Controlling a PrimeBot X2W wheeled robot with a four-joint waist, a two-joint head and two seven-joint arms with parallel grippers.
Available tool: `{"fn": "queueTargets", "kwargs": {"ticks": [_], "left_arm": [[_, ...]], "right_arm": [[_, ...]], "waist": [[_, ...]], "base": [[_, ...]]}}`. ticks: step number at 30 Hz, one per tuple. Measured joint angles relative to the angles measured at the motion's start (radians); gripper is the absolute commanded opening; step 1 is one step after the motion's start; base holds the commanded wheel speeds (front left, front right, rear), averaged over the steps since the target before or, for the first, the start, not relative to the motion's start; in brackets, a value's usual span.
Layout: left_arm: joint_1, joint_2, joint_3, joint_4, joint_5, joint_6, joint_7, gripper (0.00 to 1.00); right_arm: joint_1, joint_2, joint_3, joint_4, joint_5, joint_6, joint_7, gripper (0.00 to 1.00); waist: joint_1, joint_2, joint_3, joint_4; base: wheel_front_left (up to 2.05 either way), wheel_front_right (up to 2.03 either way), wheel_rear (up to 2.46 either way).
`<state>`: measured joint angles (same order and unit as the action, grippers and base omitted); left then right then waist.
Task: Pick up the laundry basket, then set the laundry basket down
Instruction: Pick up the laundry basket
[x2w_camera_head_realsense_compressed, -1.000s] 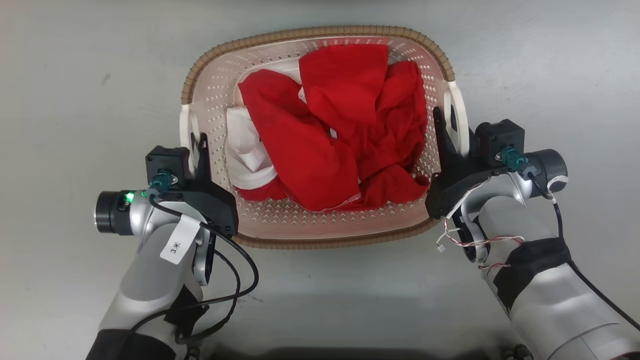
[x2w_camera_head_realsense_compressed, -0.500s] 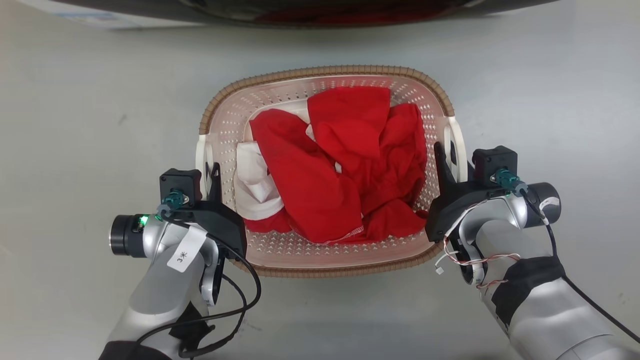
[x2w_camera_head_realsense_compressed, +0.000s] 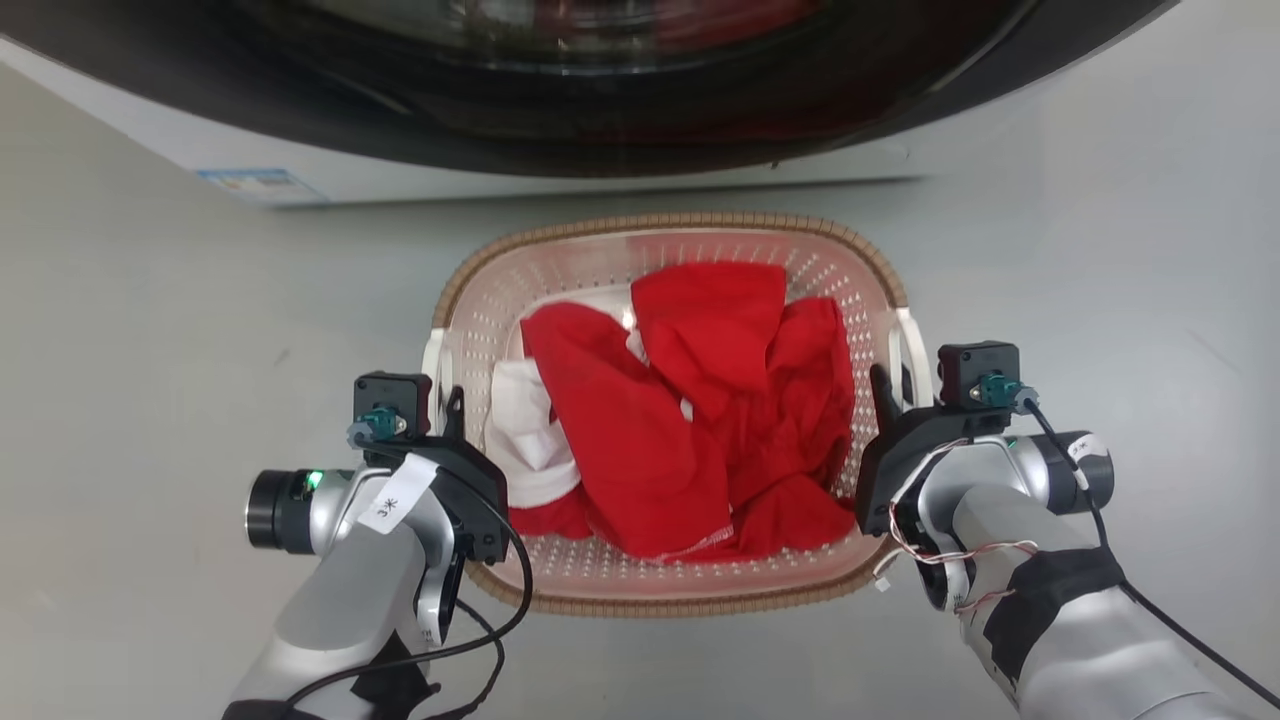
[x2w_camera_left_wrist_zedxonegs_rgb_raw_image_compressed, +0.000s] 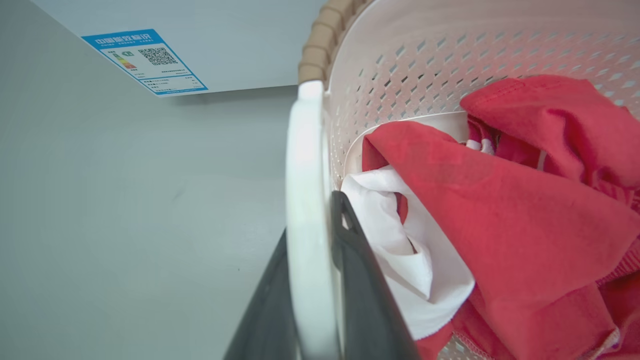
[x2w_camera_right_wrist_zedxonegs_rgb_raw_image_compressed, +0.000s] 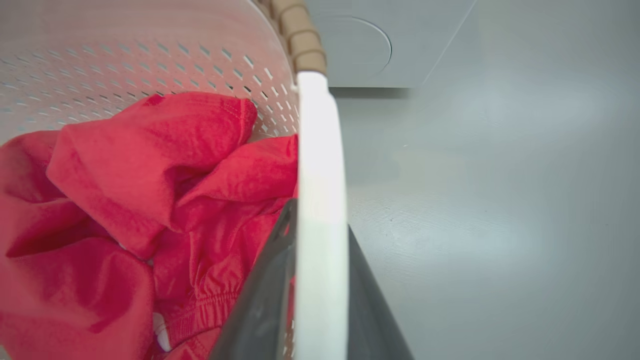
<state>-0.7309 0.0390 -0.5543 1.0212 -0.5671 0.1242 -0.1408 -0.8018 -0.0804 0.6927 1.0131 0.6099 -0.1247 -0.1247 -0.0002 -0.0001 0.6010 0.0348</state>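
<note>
Cream plastic laundry basket (x2w_camera_head_realsense_compressed: 670, 220) with a brown woven-look rim sits in the middle of the head view, over the grey floor (x2w_camera_head_realsense_compressed: 150, 350) and just in front of the washing machine (x2w_camera_head_realsense_compressed: 600, 90). Can't tell whether its base touches the floor. Inside it is a heap of red clothes (x2w_camera_head_realsense_compressed: 690, 420), with a white cloth (x2w_camera_head_realsense_compressed: 525, 430) on the left side.

Left end effector (x2w_camera_head_realsense_compressed: 447, 400) is at the basket's left handle (x2w_camera_left_wrist_zedxonegs_rgb_raw_image_compressed: 306, 200). The left wrist view shows its two dark fingers (x2w_camera_left_wrist_zedxonegs_rgb_raw_image_compressed: 360, 280) on either side of the white handle strip, clamped on it, with one finger inside the basket against the white cloth.

Right end effector (x2w_camera_head_realsense_compressed: 895, 385) is at the right handle (x2w_camera_right_wrist_zedxonegs_rgb_raw_image_compressed: 320, 200), gripping the same way. Its fingers (x2w_camera_right_wrist_zedxonegs_rgb_raw_image_compressed: 265, 290) pinch the strip, the inner one next to the red clothes.

Both forearms come in from the bottom corners, roughly mirrored. A blue label (x2w_camera_head_realsense_compressed: 262, 185) is on the washing machine's front, left of the basket. The machine's dark round door is at the top of the head view.
</note>
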Motion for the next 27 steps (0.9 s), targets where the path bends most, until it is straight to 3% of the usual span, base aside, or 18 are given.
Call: {"fn": "queueTargets", "kwargs": {"ticks": [27], "left_arm": [[0.168, -0.001, -0.135, 0.108, -0.11, -0.01, 0.146, 0.0]], "right_arm": [[0.186, 0.009, 0.203, 0.02, 0.197, -0.008, 0.196, 0.0]], "waist": [[0.0, -0.0001, -0.403, -0.018]], "base": [[0.0, 0.0, 0.0]]}}
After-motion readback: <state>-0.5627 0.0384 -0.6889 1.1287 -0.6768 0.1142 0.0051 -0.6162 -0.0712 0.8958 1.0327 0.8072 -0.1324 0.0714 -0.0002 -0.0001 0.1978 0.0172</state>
